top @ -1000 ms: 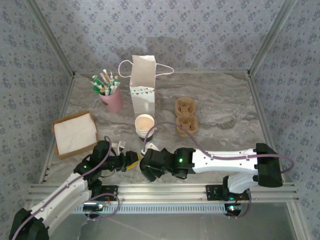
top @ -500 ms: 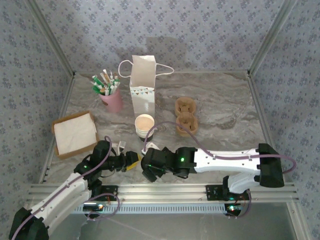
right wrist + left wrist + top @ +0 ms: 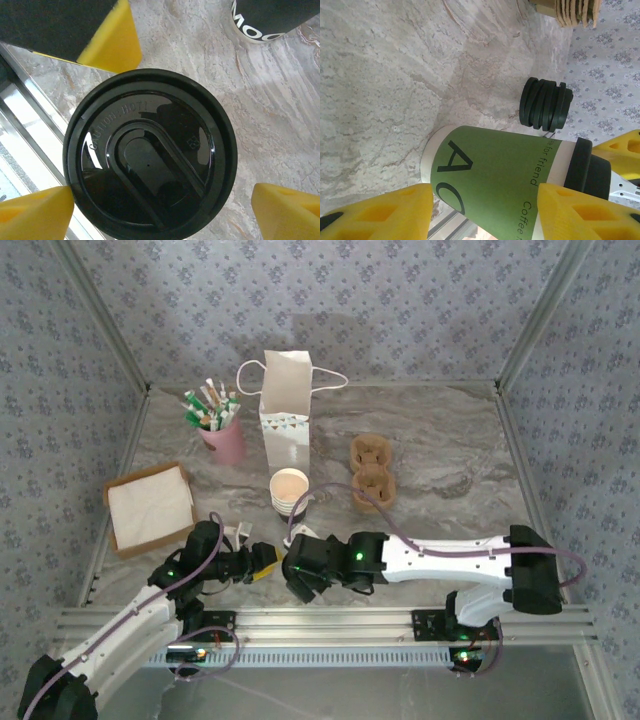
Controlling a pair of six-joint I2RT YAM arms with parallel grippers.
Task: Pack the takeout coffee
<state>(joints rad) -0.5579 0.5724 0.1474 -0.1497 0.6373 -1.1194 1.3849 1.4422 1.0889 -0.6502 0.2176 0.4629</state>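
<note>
The takeout coffee (image 3: 150, 155) stands lidded on the counter (image 3: 280, 115) at the top view's lower middle, its long axis pointing straight up between the wide-spread right fingers (image 3: 35, 212); the left fingers (image 3: 375, 212) sit beside it, whether clamping I cannot tell

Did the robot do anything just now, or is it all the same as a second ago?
Almost nothing changed. The right arm only wobbled a tiny bit at its elbow. The right hand stays open over the black lid, and the left hand keeps holding the green cup. The paper bag and the cup stack stayed put.
</note>
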